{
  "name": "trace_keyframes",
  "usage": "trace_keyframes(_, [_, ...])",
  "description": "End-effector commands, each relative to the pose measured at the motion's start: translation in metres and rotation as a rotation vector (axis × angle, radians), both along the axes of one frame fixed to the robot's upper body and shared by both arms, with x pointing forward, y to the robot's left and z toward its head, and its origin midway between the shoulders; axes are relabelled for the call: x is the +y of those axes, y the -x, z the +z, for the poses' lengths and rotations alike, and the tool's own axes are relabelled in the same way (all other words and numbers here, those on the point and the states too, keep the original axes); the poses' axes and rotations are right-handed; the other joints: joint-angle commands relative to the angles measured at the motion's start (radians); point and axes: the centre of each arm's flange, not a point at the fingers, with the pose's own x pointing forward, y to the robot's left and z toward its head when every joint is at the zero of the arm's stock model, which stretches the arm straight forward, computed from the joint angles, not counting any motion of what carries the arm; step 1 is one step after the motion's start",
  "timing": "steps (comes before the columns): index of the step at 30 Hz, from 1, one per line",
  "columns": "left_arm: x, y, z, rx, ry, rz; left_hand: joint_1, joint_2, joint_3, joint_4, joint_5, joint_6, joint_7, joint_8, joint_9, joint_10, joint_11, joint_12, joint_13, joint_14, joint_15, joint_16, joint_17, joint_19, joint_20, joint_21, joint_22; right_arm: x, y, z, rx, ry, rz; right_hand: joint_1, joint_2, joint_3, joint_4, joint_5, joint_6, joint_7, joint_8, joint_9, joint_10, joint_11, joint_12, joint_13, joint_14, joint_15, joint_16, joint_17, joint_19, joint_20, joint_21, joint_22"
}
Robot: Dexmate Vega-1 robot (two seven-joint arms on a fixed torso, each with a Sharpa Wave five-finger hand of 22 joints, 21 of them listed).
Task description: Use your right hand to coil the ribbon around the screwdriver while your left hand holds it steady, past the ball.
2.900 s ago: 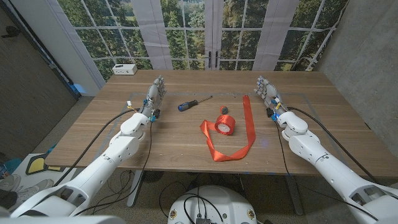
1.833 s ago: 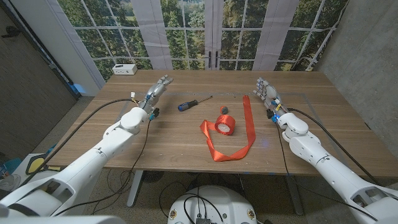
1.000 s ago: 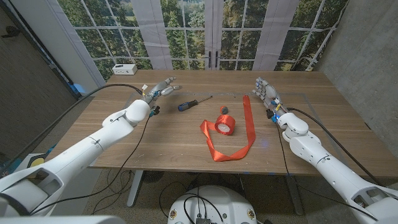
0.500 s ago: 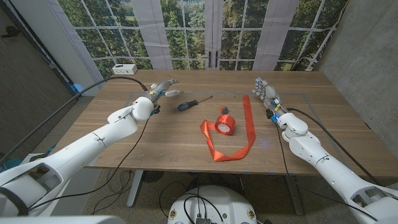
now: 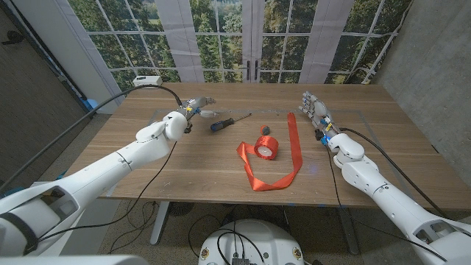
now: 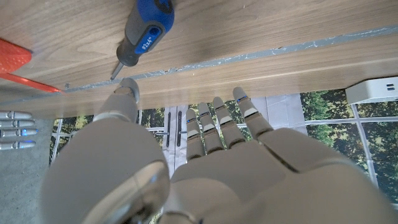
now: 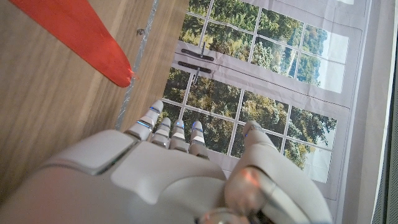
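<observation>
A screwdriver (image 5: 229, 121) with a blue and black handle (image 6: 145, 31) lies on the wooden table, shaft pointing to the far right. My left hand (image 5: 197, 105) hovers just left of its handle, fingers spread and holding nothing. A red ribbon (image 5: 276, 156) runs in a long loop from its spool (image 5: 266, 146) at the table's middle to an end (image 7: 87, 37) near my right hand. My right hand (image 5: 314, 110) stands on its edge at the right, fingers apart and empty, a little beyond the ribbon's far end.
A small white box (image 5: 148, 81) sits at the table's far left corner. Windows with trees line the wall behind the table. No ball is in sight.
My left arm has swung inward and forward, bringing the hand from the table's left side to just beside the screwdriver's handle. The right arm, ribbon and screwdriver have stayed put.
</observation>
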Motion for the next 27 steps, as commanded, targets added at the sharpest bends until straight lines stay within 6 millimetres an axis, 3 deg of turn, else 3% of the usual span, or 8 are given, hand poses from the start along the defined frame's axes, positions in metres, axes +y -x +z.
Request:
trace_keyframes(1, [-0.013,-0.002,0.001,0.079,-0.085,0.071,0.01,-0.003,-0.016,0.004,0.012,0.012,-0.001,-0.006,0.005,0.022,0.003,0.01,0.009,0.053,-0.036,0.021,0.009,0.026,0.001,0.014,0.003,-0.003,-0.001,0.001,-0.006,0.001,0.004,0.008,0.005,0.004,-0.007,0.0,0.009,0.004,0.005,0.004,0.001,0.007,0.003,0.004,0.002,0.005,0.005,0.002,0.006,0.003,-0.002,0.004])
trace_keyframes(6, [-0.019,0.0,0.0,0.077,-0.121,0.099,0.008,-0.019,-0.053,0.014,0.022,0.035,0.004,-0.01,0.007,0.054,0.004,0.014,0.016,0.151,-0.071,0.063,0.022,0.057,0.0,0.027,0.005,-0.004,-0.002,0.0,-0.004,-0.001,0.005,0.008,0.006,0.004,-0.007,0.0,0.009,0.004,0.005,0.004,0.002,0.007,0.003,0.004,0.002,0.005,0.005,0.003,0.006,0.003,-0.004,0.004])
trace_keyframes(11, [-0.025,0.001,-0.001,0.075,-0.107,0.131,0.019,-0.017,-0.066,0.019,0.034,0.06,0.01,-0.012,0.007,0.091,0.002,0.019,0.021,0.223,-0.099,0.089,0.029,0.142,-0.012,0.063,0.008,-0.006,-0.002,-0.001,-0.005,-0.007,0.005,0.007,0.006,0.003,-0.008,0.0,0.011,0.003,0.005,0.005,0.003,0.008,0.003,0.004,0.002,0.006,0.005,0.003,0.007,0.003,-0.005,0.004])
trace_keyframes(19, [-0.033,-0.002,-0.002,0.13,-0.11,0.112,0.034,-0.01,-0.072,0.022,0.036,0.092,0.017,-0.016,0.008,0.134,0.009,0.017,0.021,0.272,-0.095,0.079,0.011,0.315,-0.045,0.138,0.01,-0.011,-0.002,-0.004,-0.004,-0.014,0.008,0.006,0.006,0.001,-0.008,0.0,0.017,0.003,0.006,0.005,0.003,0.008,0.003,0.004,0.003,0.006,0.005,0.004,0.007,0.004,-0.007,0.004])
trace_keyframes(27, [-0.043,-0.007,0.004,0.221,-0.132,0.155,0.052,-0.004,-0.07,0.018,0.029,0.115,0.017,-0.016,0.008,0.156,0.006,0.014,0.02,0.311,-0.094,0.071,0.002,0.4,-0.064,0.176,0.01,-0.017,-0.001,-0.008,-0.001,-0.026,0.002,0.005,0.007,0.001,-0.008,0.0,0.018,0.004,0.006,0.005,0.005,0.01,0.003,0.004,0.004,0.007,0.005,0.004,0.007,0.004,-0.01,0.004])
